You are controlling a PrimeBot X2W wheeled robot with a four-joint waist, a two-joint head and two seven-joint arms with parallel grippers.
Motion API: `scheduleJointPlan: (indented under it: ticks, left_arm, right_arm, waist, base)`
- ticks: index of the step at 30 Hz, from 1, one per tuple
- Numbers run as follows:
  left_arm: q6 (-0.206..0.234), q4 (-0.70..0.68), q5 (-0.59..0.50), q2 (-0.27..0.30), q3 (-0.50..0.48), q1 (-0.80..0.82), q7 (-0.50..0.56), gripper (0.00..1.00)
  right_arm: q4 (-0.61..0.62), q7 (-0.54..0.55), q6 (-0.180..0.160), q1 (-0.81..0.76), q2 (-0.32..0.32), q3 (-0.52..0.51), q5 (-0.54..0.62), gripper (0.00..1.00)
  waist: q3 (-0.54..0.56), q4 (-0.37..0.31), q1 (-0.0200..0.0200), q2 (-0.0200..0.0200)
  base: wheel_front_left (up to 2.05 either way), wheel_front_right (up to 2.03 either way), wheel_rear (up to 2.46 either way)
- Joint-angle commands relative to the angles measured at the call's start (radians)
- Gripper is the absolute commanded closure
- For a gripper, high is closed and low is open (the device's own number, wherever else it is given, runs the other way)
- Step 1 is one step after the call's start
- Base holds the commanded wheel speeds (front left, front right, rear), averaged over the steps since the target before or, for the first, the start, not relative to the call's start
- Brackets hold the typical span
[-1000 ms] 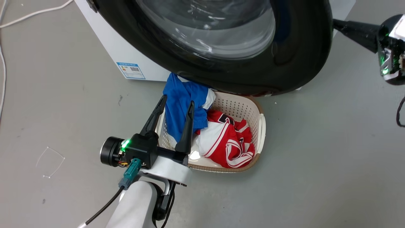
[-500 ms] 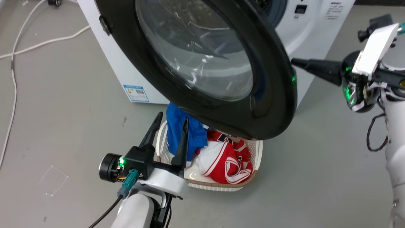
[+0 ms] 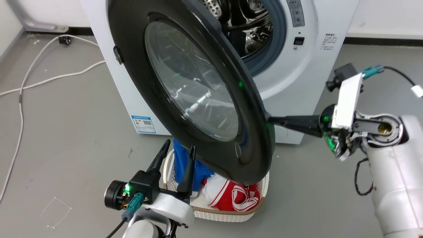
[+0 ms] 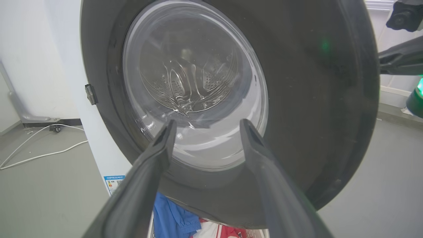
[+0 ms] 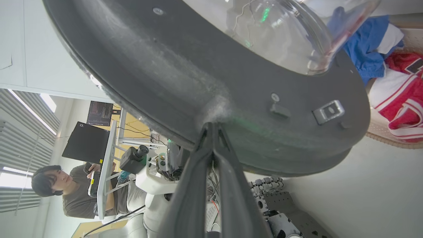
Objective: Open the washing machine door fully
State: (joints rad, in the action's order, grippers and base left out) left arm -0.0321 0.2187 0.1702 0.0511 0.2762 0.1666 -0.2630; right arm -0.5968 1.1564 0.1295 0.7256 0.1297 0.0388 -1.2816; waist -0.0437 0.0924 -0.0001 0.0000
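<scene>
Centre frame, the washing machine door stands partly open, right gripper with fingers together against its inner rim, left gripper spread idle at lower left, more swing needed

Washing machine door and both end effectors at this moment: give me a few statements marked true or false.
1. The washing machine door stands open, away from the drum mouth. True.
2. The left end effector is clamped on the door's rim. False: it is open and apart from the door, above the laundry basket.
3. The right end effector has its fingers closed together, tips against the door's inner side. True.
4. The laundry basket holds green towels. False: it holds a blue garment and a red-and-white garment.
</scene>
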Motion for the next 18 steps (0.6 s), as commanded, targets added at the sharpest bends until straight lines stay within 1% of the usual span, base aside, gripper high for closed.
scheduleJointPlan:
  ticks: [1, 6, 12, 16, 18]
  left_arm:
    - [-0.002, 0.002, -0.004, -0.001, -0.006, -0.011, -0.003, 0.0]
    - [-0.014, 0.006, -0.013, -0.001, -0.013, -0.035, -0.003, 0.0]
    - [-0.022, 0.01, -0.019, -0.001, -0.01, -0.041, -0.003, 0.0]
    - [-0.023, 0.01, -0.02, -0.001, -0.01, -0.036, -0.003, 0.0]
    - [-0.022, 0.009, -0.023, -0.001, -0.014, -0.039, -0.003, 0.0]
  right_arm:
    - [0.007, 0.008, 0.002, -0.03, -0.021, 0.013, -0.006, 1.0]
    - [0.066, 0.03, 0.001, -0.094, -0.057, 0.057, -0.011, 1.0]
    - [0.131, 0.018, 0.0, -0.155, -0.072, 0.112, -0.016, 1.0]
    - [0.189, -0.022, 0.0, -0.201, -0.075, 0.127, -0.02, 1.0]
    - [0.237, -0.087, 0.0, -0.224, -0.074, 0.111, -0.02, 1.0]
  waist:
    - [0.01, 0.006, 0.0001, 0.0]
    - [0.03, 0.02, 0.0001, 0.0]
    - [0.03, 0.041, 0.0001, 0.0]
    - [0.027, 0.048, 0.0001, 0.0]
    - [0.026, 0.045, 0.0001, 0.0]
  base:
    - [0.0, 0.0, 0.0]
    - [0.0, 0.0, 0.0]
    - [0.0, 0.0, 0.0]
    - [0.0, 0.0, 0.0]
    - [0.0, 0.0, 0.0]
